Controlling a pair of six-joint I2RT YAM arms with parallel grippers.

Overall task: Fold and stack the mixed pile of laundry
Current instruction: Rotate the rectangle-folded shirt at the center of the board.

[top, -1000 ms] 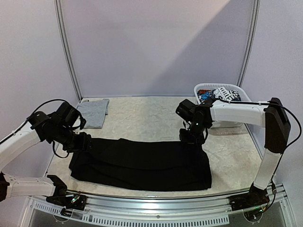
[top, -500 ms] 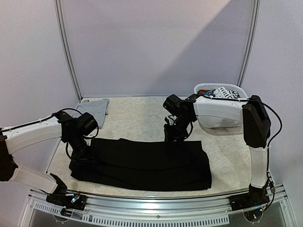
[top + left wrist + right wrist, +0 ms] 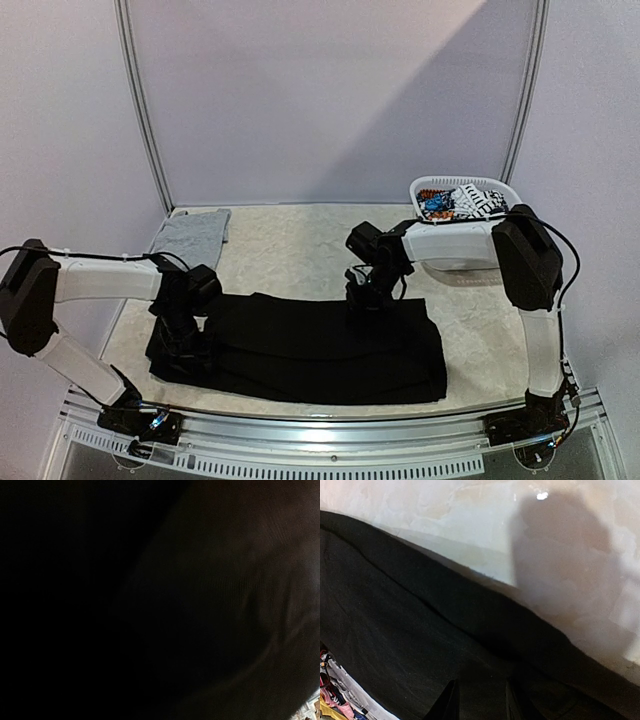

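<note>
Table [image 3: 290, 240] first: it carries everything, and most of its near half lies under the black garment [image 3: 310, 350], stretched flat with its long axis running left to right between the two arms. The left pincer [image 3: 183, 335] is down on the garment's left end, with cloth reaching away to its right. Its own camera shows only dark fabric pressed close, so I cannot tell how wide it stands or whether it grips. The right pincer [image 3: 368, 298] sits at the garment's far edge, right of the middle, with the bulk of the cloth on its near side and bare table beyond it. Its fingers [image 3: 451, 700] stand a narrow way apart over the hem; whether cloth is nipped between them I cannot tell.

Behind and to the right of the right pincer is the basket [image 3: 440, 185], with the printed piece [image 3: 470, 200] inside. The grey top [image 3: 195, 238] lies flat well beyond the left pincer, at the far left corner.

As I judge it, any fold across the short axis needs both ends lifted, and each arm is already nearest its own end.
</note>
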